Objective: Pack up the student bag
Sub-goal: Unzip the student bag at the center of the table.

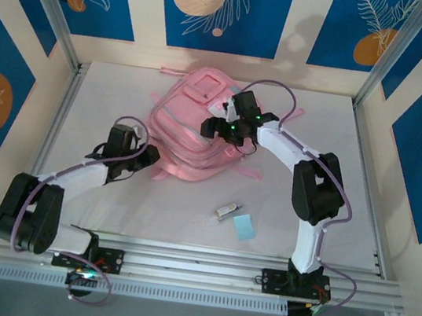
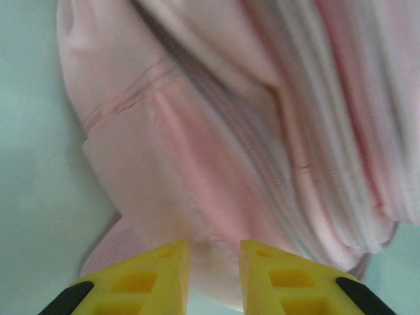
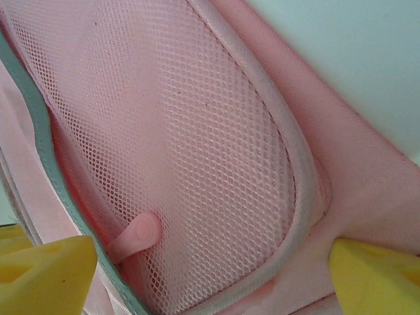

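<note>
Over the student bag (image 1: 184, 126), right tool (image 3: 211, 248) gapes; left tool (image 2: 214, 245) is near its edge

One large pink student bag (image 1: 193, 119) lies on one white table (image 1: 107, 214). Two robot arms reach to it: one left arm (image 1: 73, 173) and one right arm (image 1: 305, 164). Each carries one gripper, making two: the left gripper (image 1: 144, 156) and the right gripper (image 1: 223, 130). Each gripper has two yellow fingers (image 2: 151, 279), four in total across the wrist views. Two small loose items sit near the front of the table: one pale blue square (image 1: 244, 226) and one small whitish object (image 1: 226, 210). The bag shows one mesh pocket (image 3: 197, 144) and one pink pull tab (image 3: 136, 236)
</note>
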You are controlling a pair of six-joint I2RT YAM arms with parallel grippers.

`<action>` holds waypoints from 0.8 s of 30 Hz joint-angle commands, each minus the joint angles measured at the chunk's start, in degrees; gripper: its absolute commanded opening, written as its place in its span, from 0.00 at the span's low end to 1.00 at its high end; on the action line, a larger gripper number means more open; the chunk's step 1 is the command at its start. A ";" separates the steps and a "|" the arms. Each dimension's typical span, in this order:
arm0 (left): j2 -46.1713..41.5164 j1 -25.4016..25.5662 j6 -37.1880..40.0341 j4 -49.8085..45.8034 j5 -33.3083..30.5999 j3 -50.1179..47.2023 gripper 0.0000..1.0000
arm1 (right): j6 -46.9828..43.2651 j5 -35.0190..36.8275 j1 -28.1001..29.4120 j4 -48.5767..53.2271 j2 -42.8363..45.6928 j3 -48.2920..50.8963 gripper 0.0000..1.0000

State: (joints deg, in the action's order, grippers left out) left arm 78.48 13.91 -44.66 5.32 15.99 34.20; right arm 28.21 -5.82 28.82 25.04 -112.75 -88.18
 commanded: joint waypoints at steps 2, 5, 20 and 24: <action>3.79 1.83 -0.75 6.61 -0.24 -0.66 0.25 | 1.63 -2.90 3.58 -1.99 0.51 0.28 0.91; 6.88 3.20 -1.77 10.18 0.31 -0.69 0.21 | 2.69 -2.82 6.11 -2.16 3.05 3.05 0.91; 7.02 5.74 -0.98 10.03 -3.68 0.66 0.21 | 6.76 -2.07 12.44 1.64 7.41 7.66 0.85; 2.91 5.70 3.92 2.13 -6.64 2.96 0.34 | 4.97 4.02 10.05 6.09 10.28 7.59 0.84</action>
State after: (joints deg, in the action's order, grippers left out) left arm 84.47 19.00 -44.71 13.63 12.32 34.65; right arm 34.39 -6.55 40.80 26.46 -106.80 -80.07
